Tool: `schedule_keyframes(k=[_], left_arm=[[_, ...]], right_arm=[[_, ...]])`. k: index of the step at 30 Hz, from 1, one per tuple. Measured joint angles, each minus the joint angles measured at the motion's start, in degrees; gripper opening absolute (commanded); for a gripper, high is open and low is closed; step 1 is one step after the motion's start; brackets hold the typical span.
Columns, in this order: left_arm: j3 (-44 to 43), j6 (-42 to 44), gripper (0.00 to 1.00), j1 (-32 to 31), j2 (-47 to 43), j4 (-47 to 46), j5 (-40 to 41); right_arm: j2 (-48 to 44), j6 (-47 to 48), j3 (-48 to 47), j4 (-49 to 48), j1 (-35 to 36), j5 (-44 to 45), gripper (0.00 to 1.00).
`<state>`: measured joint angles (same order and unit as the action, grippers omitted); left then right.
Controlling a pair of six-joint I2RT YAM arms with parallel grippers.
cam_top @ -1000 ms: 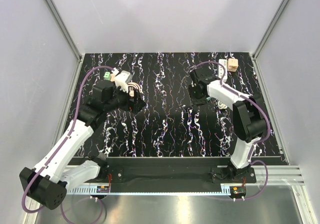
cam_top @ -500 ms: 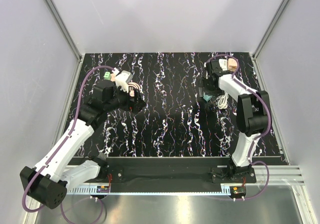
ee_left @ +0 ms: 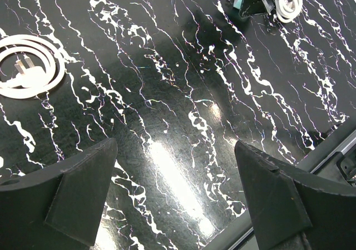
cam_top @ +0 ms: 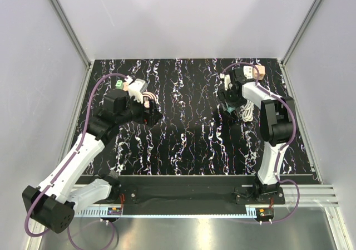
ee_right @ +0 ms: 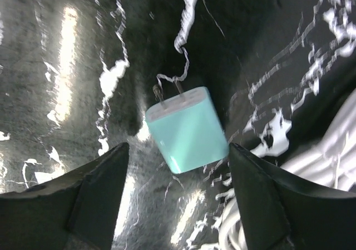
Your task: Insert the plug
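The peach-tan blocky plug (cam_top: 258, 72) sits at the back right corner of the black marbled table, partly behind my right arm's cable, next to a white block that may be the power strip (cam_top: 248, 75). My right gripper (cam_top: 227, 105) is open, low over a teal wall charger (ee_right: 186, 130) that lies on its side with two prongs showing, between and just ahead of the fingertips. The peach plug is apart from this gripper, further back and right. My left gripper (cam_top: 154, 117) is open and empty over the left-middle of the table (ee_left: 178, 205).
A coiled white cable (ee_right: 317, 205) lies right beside the teal charger (cam_top: 228, 110). At the back left are a green piece (cam_top: 119, 84), a peach-tan piece (cam_top: 138, 86) and a coiled pinkish cable (cam_top: 148, 99). A white cable coil with a plug (ee_left: 28, 66) lies just behind the left gripper.
My right arm has swung toward the back right and brought its open gripper over the teal charger. The left arm has not moved.
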<state>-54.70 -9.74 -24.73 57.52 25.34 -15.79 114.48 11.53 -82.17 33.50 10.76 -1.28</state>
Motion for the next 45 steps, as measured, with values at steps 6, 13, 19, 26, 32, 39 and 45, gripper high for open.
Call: schedule_keyframes(k=[6,13,19,26,32,39,45], left_arm=[[0.0,-0.5,0.89,0.0,0.2,-0.2,0.3],[0.0,-1.2,0.89,0.0,1.5,-0.2,0.5],[0.0,-1.3,0.89,0.0,1.6,-0.2,0.5],[0.0,-2.2,0.89,0.0,3.3,-0.6,0.1],[-0.1,-3.5,0.85,0.0,4.7,-0.7,-1.4],[-4.4,-8.0,0.75,2.1,11.3,0.0,-8.6],[-8.5,-10.8,0.73,4.3,15.3,0.6,-16.0]], right_arm=[[0.2,2.6,0.2,-4.0,0.0,-2.2,0.70],[0.2,4.7,1.1,-7.1,0.0,-3.0,0.72],[0.2,5.7,2.2,-8.0,0.0,-5.3,0.71],[0.2,7.1,3.6,-6.8,0.0,-7.8,0.46],[-0.3,6.1,3.6,-6.2,0.9,-9.1,0.04],[-15.3,3.4,11.0,-10.1,14.6,-8.2,0.00],[-35.1,0.4,17.0,-17.0,23.5,-13.5,0.00]])
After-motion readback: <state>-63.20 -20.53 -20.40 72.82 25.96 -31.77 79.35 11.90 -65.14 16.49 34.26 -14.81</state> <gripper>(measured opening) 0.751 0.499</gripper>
